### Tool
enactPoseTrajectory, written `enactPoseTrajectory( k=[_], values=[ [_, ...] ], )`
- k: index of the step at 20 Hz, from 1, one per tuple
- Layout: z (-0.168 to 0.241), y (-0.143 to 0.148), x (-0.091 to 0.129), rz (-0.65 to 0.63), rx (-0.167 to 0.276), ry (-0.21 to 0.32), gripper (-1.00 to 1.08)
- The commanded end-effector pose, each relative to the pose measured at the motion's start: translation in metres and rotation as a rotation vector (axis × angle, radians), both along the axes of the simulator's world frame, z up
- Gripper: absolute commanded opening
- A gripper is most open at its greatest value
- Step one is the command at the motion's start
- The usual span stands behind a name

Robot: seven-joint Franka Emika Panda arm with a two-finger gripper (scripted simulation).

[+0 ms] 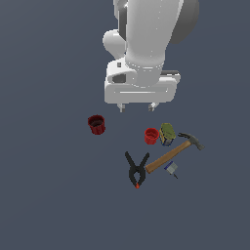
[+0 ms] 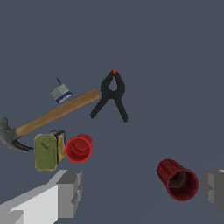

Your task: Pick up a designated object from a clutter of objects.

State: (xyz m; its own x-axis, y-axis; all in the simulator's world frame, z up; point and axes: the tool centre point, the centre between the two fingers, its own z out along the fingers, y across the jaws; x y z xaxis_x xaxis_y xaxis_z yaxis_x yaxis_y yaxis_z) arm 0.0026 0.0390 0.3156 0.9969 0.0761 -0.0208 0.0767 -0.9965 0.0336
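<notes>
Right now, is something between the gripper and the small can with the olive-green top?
Nothing lies in the open space between the gripper and the can. The trouble is beside the can: a red cup sits tight against one side, and the hammer head is close on the other. The open fingers have little room there.

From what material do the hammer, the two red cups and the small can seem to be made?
The claw hammer has a brown, wood-coloured handle and a dark grey head that looks like metal. The two red ribbed cups look like matte plastic, uniformly coloured with no shine. The small boxy can with olive-green top and blue label could be metal under a printed label, but the render shows no gleam, so this is uncertain.
</notes>
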Motion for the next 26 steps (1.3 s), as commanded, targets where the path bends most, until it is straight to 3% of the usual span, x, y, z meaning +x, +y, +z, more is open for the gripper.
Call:
enactPoseTrajectory(
  k=[1,8,14,26],
  values=[
    [-0.004,0.004,0.0,0.001,-0.001,0.0,1.0],
    [-0.034,0.029,-0.001,0.002,-0.003,-0.004,1.0],
    [-0.078,0.067,-0.008,0.006,-0.003,-0.01,1.0],
    [-0.175,0.154,-0.055,0.017,0.02,-0.019,1.0]
  ],
)
